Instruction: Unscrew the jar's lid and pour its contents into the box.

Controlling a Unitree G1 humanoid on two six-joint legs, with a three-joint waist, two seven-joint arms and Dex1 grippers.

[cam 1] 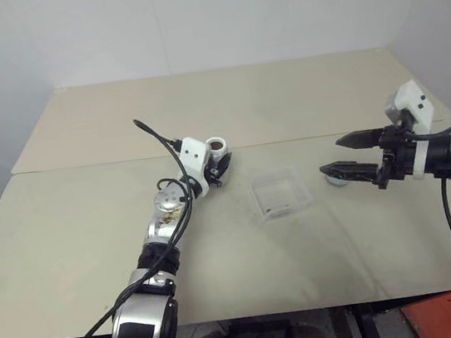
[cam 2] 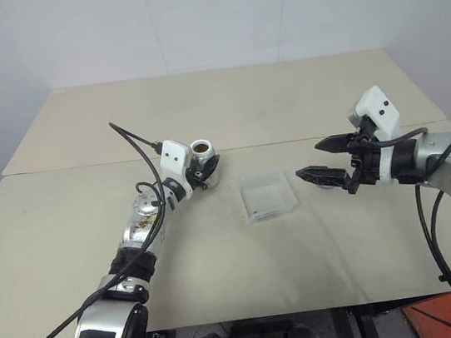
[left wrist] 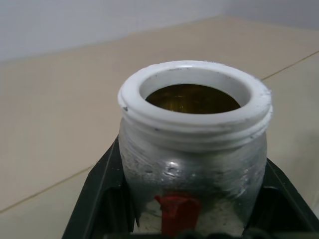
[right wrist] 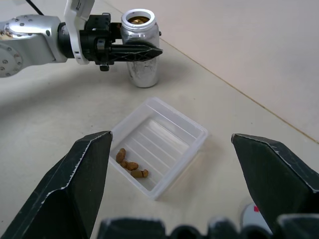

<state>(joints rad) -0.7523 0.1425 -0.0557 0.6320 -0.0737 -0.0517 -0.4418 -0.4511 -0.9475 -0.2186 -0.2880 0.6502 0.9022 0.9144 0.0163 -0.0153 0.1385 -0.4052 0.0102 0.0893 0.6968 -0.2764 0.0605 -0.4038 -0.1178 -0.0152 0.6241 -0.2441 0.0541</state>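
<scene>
The left gripper [right wrist: 142, 51] clamps the jar [right wrist: 142, 47] around its silvery body, upright and lidless on the beige desk [cam 1: 201, 113], its white threaded rim open and only its shiny brownish wall showing inside. Just beside it, toward the robot's right, sits the one clear plastic box [cam 1: 281, 192], already holding a few small brown pieces, four by a rough count, gathered near one corner. The right gripper [cam 1: 343, 157] hangs spread wide and empty past the box's far side, and the grey lid [cam 1: 336, 180] lies flat on the desk beneath its fingers. One jar, one lid, one box; two grippers, one busy. The jar looks rigid and light, its foil-like skin probably slick, so a firm hold low on the body, below the threads and clear of the mouth, seems the safe grip for tipping. The box looks thin and very light, likely to skid if the jar's rim knocks it, so any pouring is best done from just above its middle without contact.
</scene>
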